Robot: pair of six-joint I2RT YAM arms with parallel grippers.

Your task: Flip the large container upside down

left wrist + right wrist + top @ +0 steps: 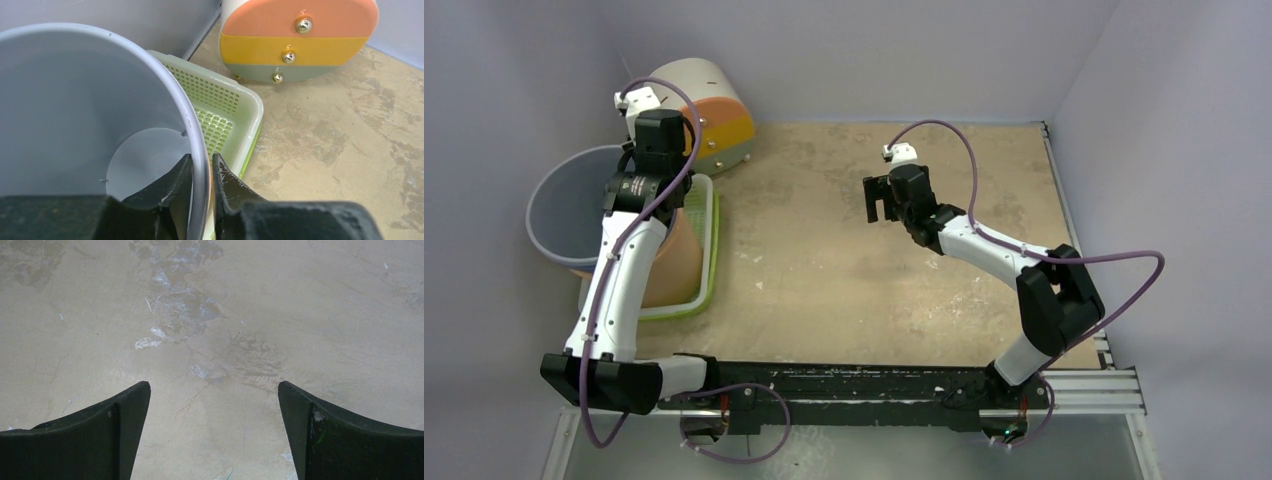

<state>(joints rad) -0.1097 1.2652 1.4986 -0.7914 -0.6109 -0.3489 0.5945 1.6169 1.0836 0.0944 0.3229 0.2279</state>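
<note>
The large container is a grey-blue bucket (572,208) standing upright, open side up, at the table's left edge. In the left wrist view its inside (75,100) fills the left half. My left gripper (631,162) is shut on the bucket's right rim, one finger inside the wall and one outside (202,167). My right gripper (879,200) is open and empty above bare table near the middle (214,390), far from the bucket.
A green mesh basket (707,235) lies right beside the bucket (220,105), with an orange object (679,262) in it under my left arm. A rounded drawer unit with orange, yellow and green fronts (714,115) stands at the back left (295,40). Walls close in on three sides.
</note>
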